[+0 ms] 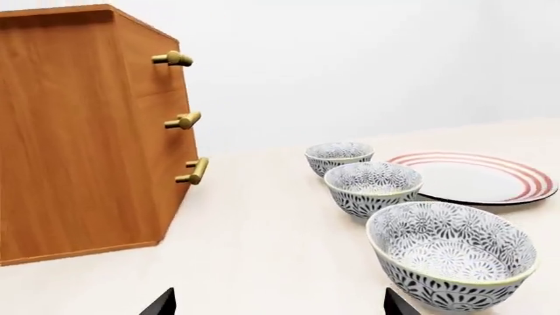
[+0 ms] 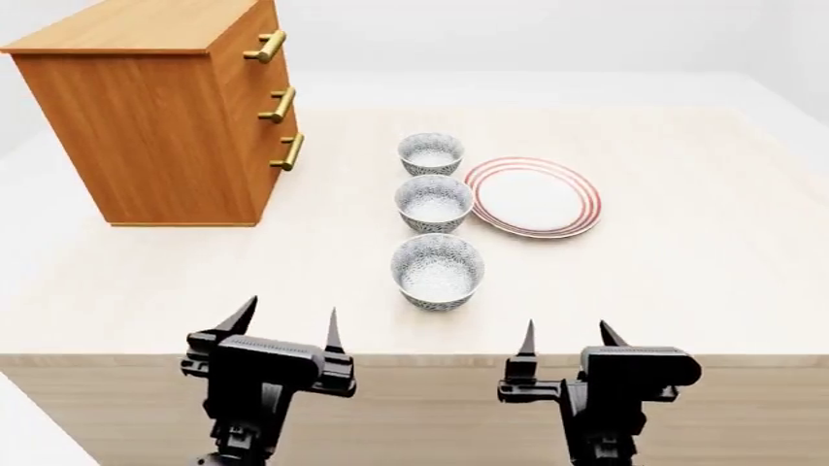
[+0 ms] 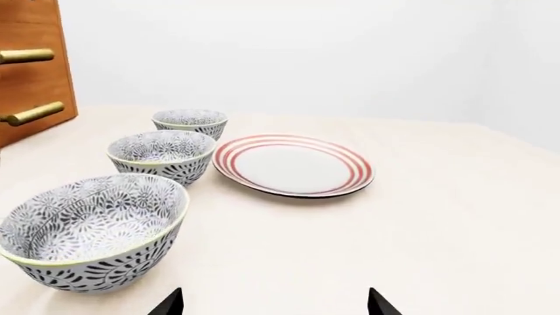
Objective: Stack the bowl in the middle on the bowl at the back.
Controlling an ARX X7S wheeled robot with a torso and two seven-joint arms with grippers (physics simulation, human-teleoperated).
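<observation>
Middle bowl (image 2: 434,203) upright on the tabletop (image 2: 674,282), second in a straight row of three alike, just left of the red-ringed plate (image 2: 533,196) and close to its rim, perhaps touching, though hard to tell. Back bowl (image 2: 430,153) just beyond the middle bowl, apart from it, level with the plate's far edge. Front bowl (image 2: 438,271) nearer than the middle bowl, with a wider gap, short of the plate. All three empty, mouths up. Wooden drawer chest (image 2: 162,116) well left of the middle bowl, three brass handles (image 2: 279,105) facing the row. Left gripper (image 2: 282,330) hanging at the tabletop's near edge, left of the front bowl and well apart from the middle bowl, fingers spread, nothing between them. Right gripper (image 2: 568,337) at the same edge, on the plate's side of the row, likewise spread wide and holding nothing. Only fingertips showing in each wrist view.
</observation>
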